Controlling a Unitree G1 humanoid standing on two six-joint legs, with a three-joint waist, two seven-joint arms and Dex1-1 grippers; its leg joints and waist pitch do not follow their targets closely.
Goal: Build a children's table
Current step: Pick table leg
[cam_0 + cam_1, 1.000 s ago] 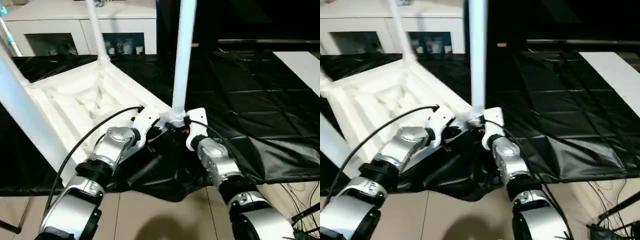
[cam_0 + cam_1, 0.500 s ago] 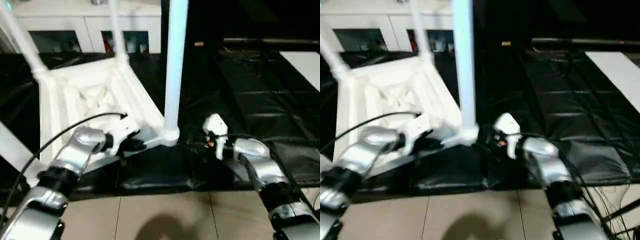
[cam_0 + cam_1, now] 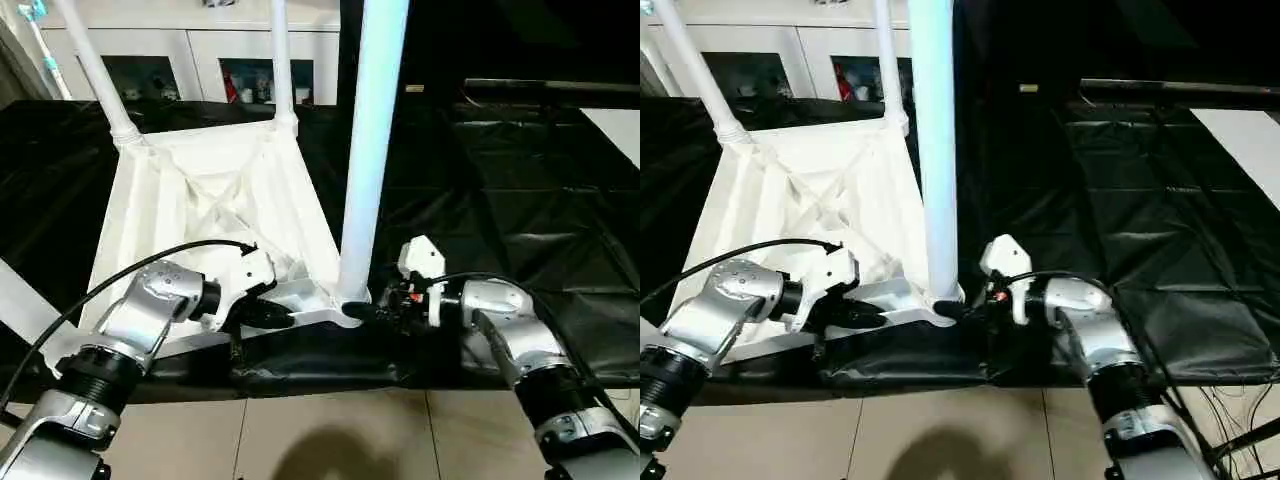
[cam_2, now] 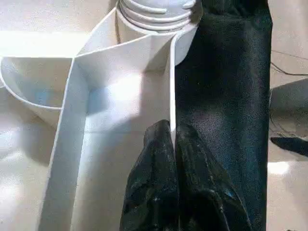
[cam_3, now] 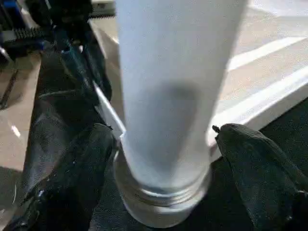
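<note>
With the left claw (image 4: 171,144) pinching the children's table (image 3: 210,190) rim and the right claw (image 5: 163,159) wide astride the leg (image 3: 370,150), the leg could tilt unsupported.

The near leg (image 3: 368,150) stands between the right claw's (image 5: 163,144) spread fingers.

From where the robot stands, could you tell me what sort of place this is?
Probably an indoor lab or test room: a large table draped in black sheeting, a white glass-door cabinet behind it, and a tiled floor with loose cables.
</note>
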